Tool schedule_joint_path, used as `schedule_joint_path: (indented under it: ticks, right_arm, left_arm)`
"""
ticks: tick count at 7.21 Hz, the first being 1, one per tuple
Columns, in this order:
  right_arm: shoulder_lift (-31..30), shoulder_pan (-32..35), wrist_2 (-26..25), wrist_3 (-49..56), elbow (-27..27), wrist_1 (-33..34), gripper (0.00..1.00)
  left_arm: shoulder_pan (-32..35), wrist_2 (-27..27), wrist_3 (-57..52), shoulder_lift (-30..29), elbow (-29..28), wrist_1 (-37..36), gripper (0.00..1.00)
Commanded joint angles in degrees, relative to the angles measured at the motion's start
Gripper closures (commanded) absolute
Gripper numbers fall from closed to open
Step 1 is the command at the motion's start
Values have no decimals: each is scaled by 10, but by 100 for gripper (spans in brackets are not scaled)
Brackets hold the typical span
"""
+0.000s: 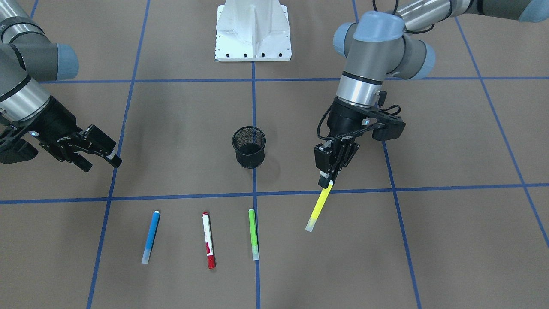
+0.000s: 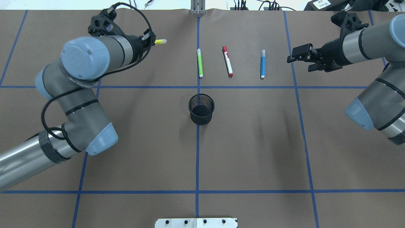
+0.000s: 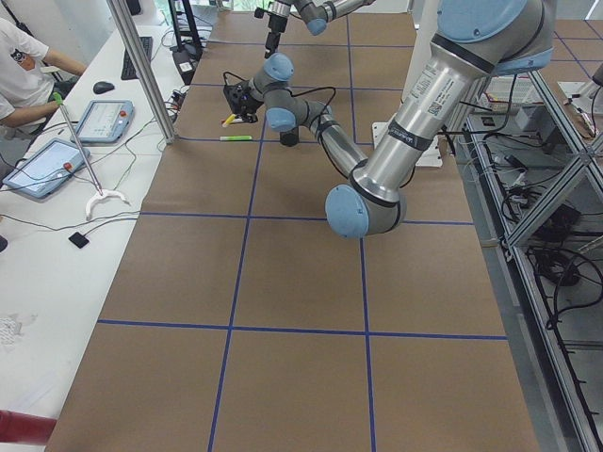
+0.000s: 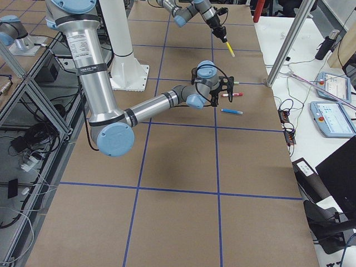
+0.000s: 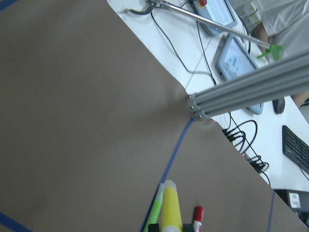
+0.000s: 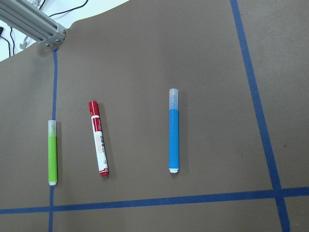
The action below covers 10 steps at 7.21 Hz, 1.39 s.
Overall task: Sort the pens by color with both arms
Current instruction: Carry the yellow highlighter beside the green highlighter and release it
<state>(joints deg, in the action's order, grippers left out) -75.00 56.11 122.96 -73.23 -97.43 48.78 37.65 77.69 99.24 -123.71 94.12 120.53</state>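
Observation:
My left gripper (image 1: 327, 180) is shut on the yellow pen (image 1: 319, 206) and holds it tilted above the table, right of the row in the front-facing view. From overhead the yellow pen (image 2: 160, 41) sticks out of that gripper (image 2: 149, 41). The lime green pen (image 1: 253, 234), the red-capped white pen (image 1: 208, 240) and the blue pen (image 1: 151, 237) lie side by side on the table. My right gripper (image 1: 103, 159) is open and empty, raised beside the blue pen (image 2: 262, 64). The right wrist view shows the green (image 6: 52, 152), red (image 6: 98, 138) and blue (image 6: 173, 130) pens.
A black wire-mesh cup (image 1: 248, 146) stands upright at the table's middle, between the pens and the white pedestal base (image 1: 253, 32). Blue tape lines cross the brown table. An aluminium post (image 5: 241, 92), tablets and cables stand past the table's far edge.

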Motion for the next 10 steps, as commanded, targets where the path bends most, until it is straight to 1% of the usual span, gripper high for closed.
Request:
schedule_joint_path:
  ticks: [1, 2, 3, 4, 7, 8, 10]
  right_arm:
    - [-1, 0, 0, -1, 0, 0, 1]
    - [0, 0, -1, -1, -1, 0, 1]
    - [-2, 0, -1, -1, -1, 0, 1]
    - [-2, 0, -1, -1, -2, 0, 1]
    - [-4, 0, -1, -1, -3, 0, 1]
    - [-4, 0, -1, -1, -4, 0, 1]
    - [-5, 0, -1, -1, -7, 0, 1]
  left_arm:
    - [-46, -140, -19, -9, -59, -6, 100]
    - [-52, -176, -19, -52, -130, -6, 100]
    - [-52, -180, -25, -76, -171, -6, 100]
    - [-52, -181, -45, -75, -175, -6, 100]
    - [-51, -179, -46, -86, -183, 0, 100]
    - [-50, -179, -46, -94, -202, 1, 100]
    - [-50, -179, -45, -101, -222, 3, 100]
